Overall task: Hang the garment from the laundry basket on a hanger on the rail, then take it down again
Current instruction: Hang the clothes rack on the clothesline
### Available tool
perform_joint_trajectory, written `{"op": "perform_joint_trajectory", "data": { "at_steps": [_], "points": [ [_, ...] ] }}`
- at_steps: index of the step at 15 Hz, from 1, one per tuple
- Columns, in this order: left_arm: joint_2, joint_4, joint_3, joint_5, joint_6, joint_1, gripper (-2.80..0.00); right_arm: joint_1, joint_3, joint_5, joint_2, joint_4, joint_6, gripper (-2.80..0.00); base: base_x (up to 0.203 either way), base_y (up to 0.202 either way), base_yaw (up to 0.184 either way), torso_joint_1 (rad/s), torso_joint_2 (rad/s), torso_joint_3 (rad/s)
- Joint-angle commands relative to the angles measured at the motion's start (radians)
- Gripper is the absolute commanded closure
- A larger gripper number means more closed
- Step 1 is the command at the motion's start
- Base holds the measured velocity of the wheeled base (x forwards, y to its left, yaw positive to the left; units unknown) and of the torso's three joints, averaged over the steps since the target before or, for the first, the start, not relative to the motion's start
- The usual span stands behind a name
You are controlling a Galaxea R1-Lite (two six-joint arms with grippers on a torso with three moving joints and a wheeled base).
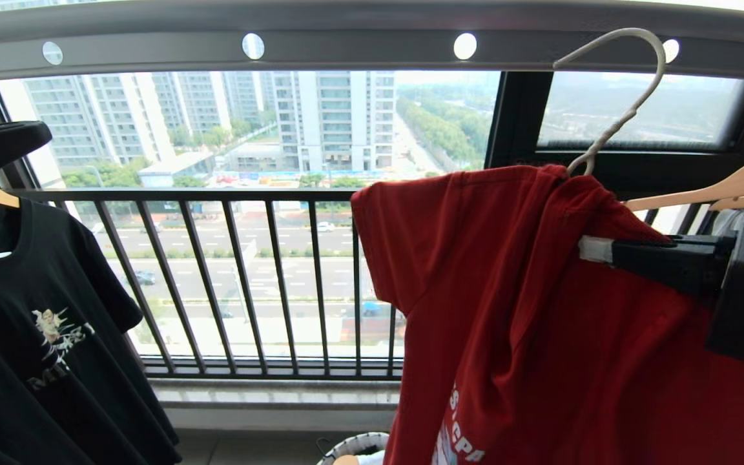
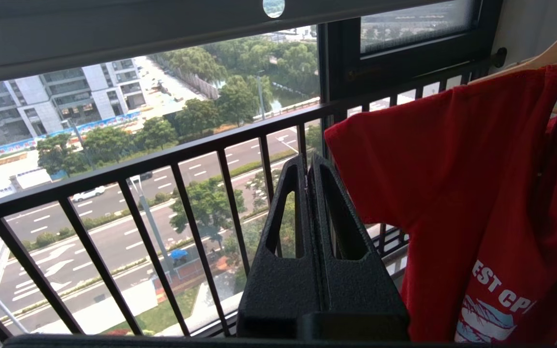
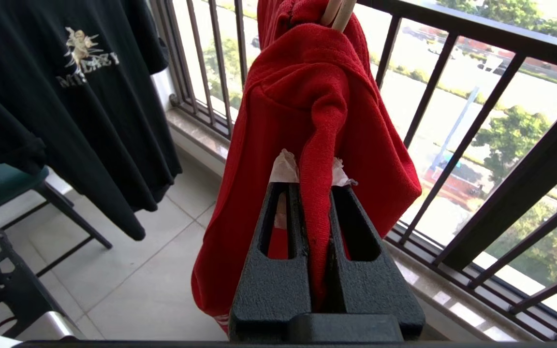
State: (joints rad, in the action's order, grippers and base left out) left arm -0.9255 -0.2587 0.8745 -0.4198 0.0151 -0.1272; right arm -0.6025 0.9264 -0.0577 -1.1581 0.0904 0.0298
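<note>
Below the rail (image 1: 359, 48), the right claw (image 3: 310, 193) pinches the garment (image 1: 540, 323); only its wrist view shows this clearly.

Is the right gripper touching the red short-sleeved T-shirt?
Touching. In the right wrist view the right gripper has its jaws shut on a fold of the red short-sleeved T-shirt, fabric pinched between them.

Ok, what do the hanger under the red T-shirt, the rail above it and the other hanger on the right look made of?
The hanger looks like thin wire with a cream-white coating: slim, bent into a long hook. The rail seems to be grey metal with a matt finish, a flat bar pierced by round holes. The other hanger looks like pale wood, thick and smooth. The red T-shirt is soft knit fabric.
</note>
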Motion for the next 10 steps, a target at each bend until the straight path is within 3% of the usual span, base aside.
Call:
{"op": "perform_joint_trajectory", "data": {
  "at_steps": [1,6,10],
  "points": [
    [-0.004,-0.002,-0.001,-0.002,0.0,0.0,0.0,-0.02,0.048,0.019,-0.086,0.014,0.006,0.0,0.0,0.0,0.0,0.0,0.0,0.0],
    [-0.007,-0.002,-0.002,-0.002,0.002,0.0,0.0,-0.034,0.097,0.055,-0.155,0.031,0.007,0.0,0.0,0.0,0.0,0.0,0.0,0.0],
    [-0.004,-0.005,-0.002,-0.001,0.003,0.0,0.0,-0.079,0.124,0.143,-0.203,0.065,0.007,0.0,0.0,0.0,0.0,0.0,0.0,0.0]
  ]
}}
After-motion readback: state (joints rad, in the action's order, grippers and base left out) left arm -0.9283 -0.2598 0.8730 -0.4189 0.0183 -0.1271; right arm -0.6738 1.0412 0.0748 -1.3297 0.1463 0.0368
